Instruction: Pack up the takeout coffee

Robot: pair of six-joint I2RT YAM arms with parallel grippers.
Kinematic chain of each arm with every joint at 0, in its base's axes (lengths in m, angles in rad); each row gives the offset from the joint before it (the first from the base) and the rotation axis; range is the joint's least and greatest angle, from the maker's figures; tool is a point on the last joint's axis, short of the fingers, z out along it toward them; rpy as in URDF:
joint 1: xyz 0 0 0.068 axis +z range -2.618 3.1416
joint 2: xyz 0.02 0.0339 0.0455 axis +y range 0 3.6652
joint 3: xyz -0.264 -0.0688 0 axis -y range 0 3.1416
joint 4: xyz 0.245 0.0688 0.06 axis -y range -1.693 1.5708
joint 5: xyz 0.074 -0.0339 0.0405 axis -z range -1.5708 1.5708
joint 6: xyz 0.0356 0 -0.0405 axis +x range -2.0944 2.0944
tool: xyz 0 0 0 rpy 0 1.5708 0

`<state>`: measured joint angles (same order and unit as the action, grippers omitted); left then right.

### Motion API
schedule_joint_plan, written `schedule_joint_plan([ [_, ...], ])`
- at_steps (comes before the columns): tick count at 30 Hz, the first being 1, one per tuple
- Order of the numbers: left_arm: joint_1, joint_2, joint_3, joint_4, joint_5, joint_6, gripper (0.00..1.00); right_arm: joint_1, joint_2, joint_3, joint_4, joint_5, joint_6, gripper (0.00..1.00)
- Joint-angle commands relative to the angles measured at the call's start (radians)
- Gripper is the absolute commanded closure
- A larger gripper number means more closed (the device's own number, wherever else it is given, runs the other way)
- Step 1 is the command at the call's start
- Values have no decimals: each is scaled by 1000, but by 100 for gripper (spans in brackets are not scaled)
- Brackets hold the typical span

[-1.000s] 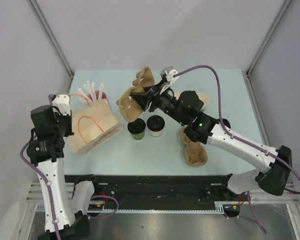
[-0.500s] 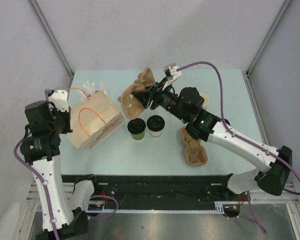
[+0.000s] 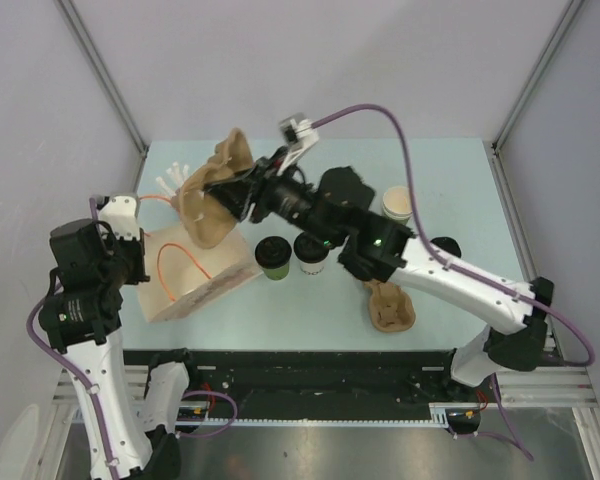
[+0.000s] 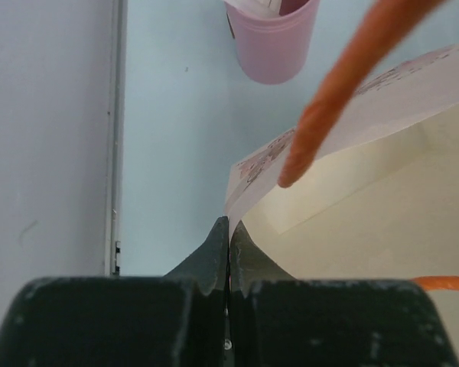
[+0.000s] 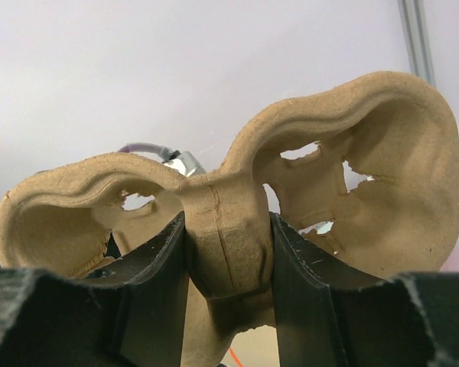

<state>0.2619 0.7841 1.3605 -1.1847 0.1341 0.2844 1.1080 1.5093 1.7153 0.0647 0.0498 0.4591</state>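
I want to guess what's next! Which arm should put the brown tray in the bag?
Right, probably. The right gripper grips the brown tray by its middle, raised close to the paper bag. The left gripper is shut on the bag's edge, busy holding it.

Two lidded cups (image 3: 273, 257) (image 3: 310, 252), two trays (image 3: 210, 203) (image 3: 390, 310) (pulp), one bag (image 3: 205, 290).
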Motion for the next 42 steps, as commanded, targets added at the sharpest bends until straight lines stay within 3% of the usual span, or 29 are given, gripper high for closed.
schedule_joint_plan([
  [1,-3,-87,-53,13,53,-163,100,113,123,78,-19,312,-51,100],
  [4,-3,-108,-55,19,-5,-220,100,170,219,148,1,323,-68,100],
  [8,-23,-53,-63,22,-117,-252,100,219,348,341,-123,331,-99,100],
  [17,-24,95,-31,20,-243,-323,99,173,500,441,-331,277,-34,100],
  [22,-24,122,-15,25,-203,-341,100,144,627,618,-447,182,-19,100],
  [26,-24,92,-87,57,-174,-343,100,124,678,653,-422,66,2,100],
  [30,-24,54,-129,97,-73,-317,100,90,730,688,-541,7,61,100],
  [35,-24,44,-124,116,-18,-287,100,92,772,670,-559,-111,-80,100],
  [42,-18,90,-78,115,87,-295,100,81,776,656,-651,-117,-183,100],
])
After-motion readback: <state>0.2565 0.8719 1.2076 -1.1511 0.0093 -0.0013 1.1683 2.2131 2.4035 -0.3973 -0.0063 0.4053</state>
